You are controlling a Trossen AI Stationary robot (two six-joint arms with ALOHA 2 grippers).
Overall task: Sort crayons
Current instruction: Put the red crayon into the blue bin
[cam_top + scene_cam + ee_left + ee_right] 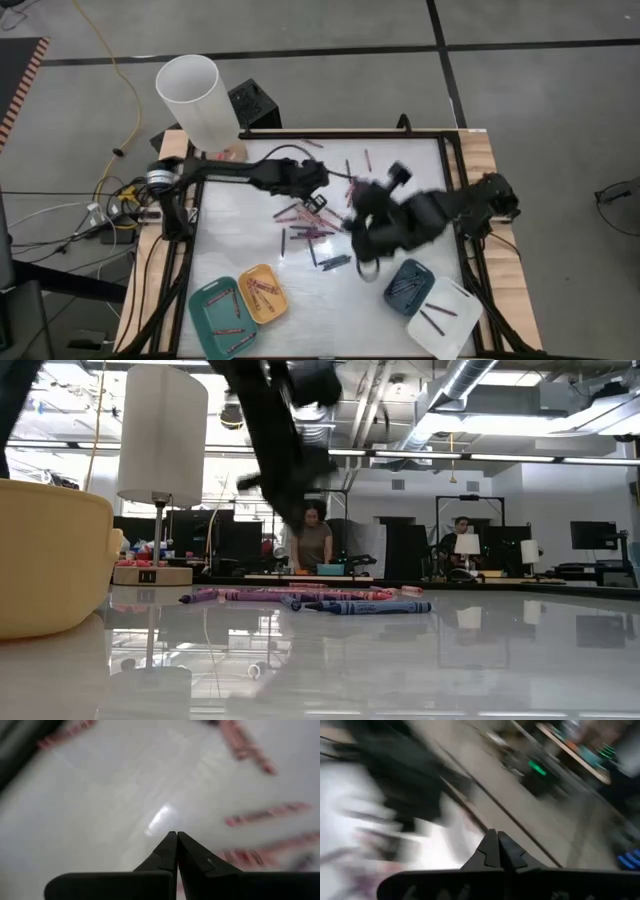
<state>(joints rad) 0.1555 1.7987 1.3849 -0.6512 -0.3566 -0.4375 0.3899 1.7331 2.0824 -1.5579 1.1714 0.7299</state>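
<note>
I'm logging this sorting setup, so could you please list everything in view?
Crayons: a couple of dozen loose, red, pink, purple and blue, mid-table; a few more lie in each tray.
Teal tray: one, near left corner.
Yellow tray: one, beside the teal tray.
Dark-blue tray: one, near right side.
White tray: one, near right corner.
Lamp: one, white shade, far left corner.
People: two, seated at desks in the room behind.
Left gripper: one, dark, shut, empty, over the table.
Right gripper: one, dark, shut, empty, raised mid-table.
</note>
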